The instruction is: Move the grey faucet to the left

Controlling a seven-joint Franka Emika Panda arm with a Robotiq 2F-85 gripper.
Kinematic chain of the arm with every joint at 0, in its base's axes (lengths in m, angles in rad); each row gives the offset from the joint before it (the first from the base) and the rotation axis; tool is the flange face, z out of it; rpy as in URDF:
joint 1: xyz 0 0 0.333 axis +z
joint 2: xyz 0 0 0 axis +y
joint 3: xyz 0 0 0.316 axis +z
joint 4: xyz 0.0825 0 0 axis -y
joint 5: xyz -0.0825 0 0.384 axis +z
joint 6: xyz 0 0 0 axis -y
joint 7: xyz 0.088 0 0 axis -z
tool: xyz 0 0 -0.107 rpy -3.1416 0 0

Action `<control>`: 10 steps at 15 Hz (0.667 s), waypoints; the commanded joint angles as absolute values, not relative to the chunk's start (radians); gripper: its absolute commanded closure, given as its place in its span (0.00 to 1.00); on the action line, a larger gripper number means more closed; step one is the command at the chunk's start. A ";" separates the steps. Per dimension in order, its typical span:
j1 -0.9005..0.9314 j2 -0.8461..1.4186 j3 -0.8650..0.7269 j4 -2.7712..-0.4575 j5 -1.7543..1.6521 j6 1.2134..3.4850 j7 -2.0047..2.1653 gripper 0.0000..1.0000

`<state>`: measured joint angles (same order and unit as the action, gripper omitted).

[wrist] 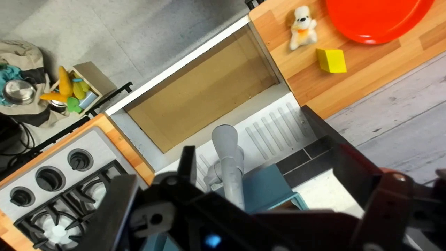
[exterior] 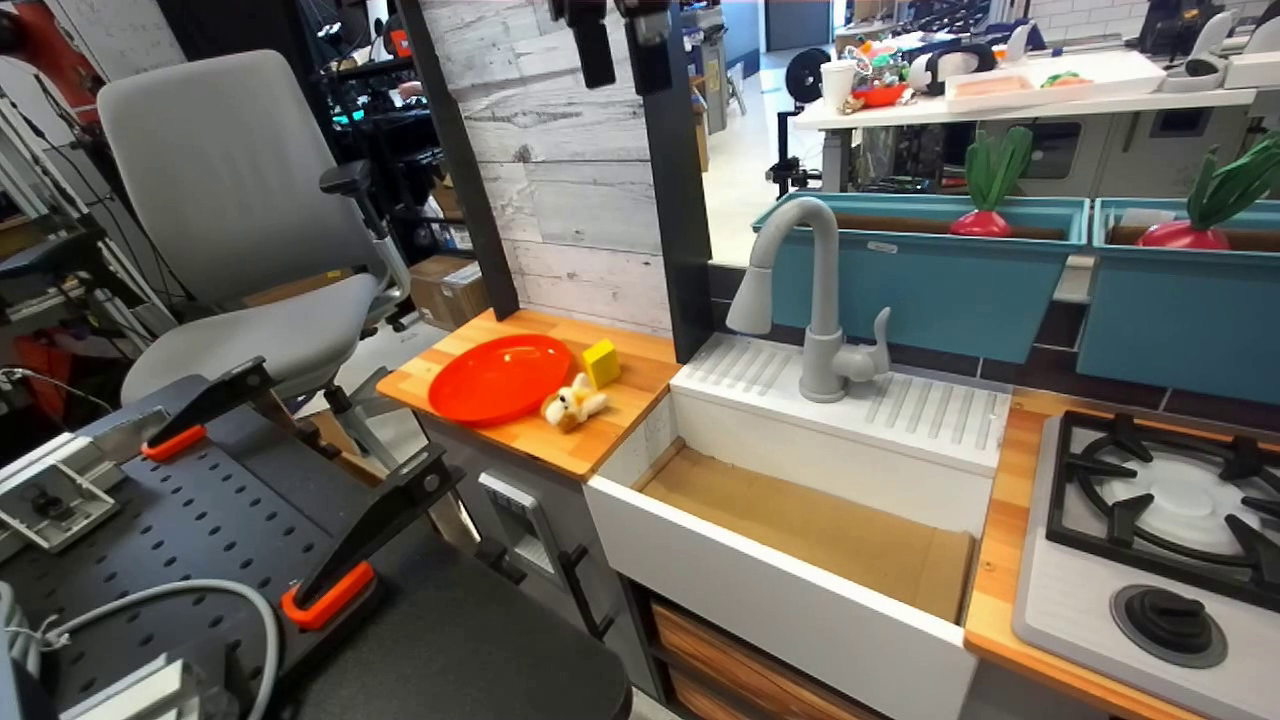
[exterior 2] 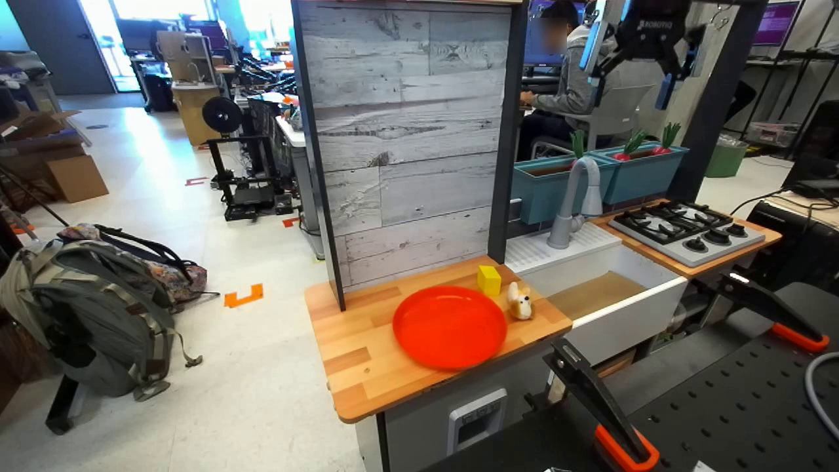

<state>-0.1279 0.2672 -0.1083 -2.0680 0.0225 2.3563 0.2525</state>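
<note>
The grey faucet (exterior: pixel 824 270) stands upright at the back of the white sink (exterior: pixel 760 560). In that exterior view its spout head hangs toward the left and front, and its small lever is on the right. The faucet also shows in an exterior view (exterior 2: pixel 569 206) and in the wrist view (wrist: pixel 225 143), seen from above. My gripper (exterior: pixel 625 88) is open and empty, high above the counter and apart from the faucet. It also shows in an exterior view (exterior 2: pixel 630 101). In the wrist view the fingers (wrist: pixel 266 157) spread wide, with the faucet below, nearer the left finger.
Teal planters (exterior: pixel 920 290) stand close behind the faucet. A black post (exterior: pixel 685 200) rises left of the sink. A red plate (exterior 2: pixel 450 328), yellow block (exterior 2: pixel 489 280) and plush dog (exterior 2: pixel 520 301) lie on the wooden counter. A stove (exterior: pixel 1150 520) is on the right.
</note>
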 commanded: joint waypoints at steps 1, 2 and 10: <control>-0.148 0.457 -0.126 -1.896 0.043 2.331 0.186 0.00; -0.152 0.497 -0.131 -1.855 0.041 2.314 0.184 0.00; -0.184 0.764 -0.136 -1.580 0.035 2.230 0.169 0.00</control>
<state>-0.1782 0.6765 -0.1290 -1.7042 0.0274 2.3012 0.1922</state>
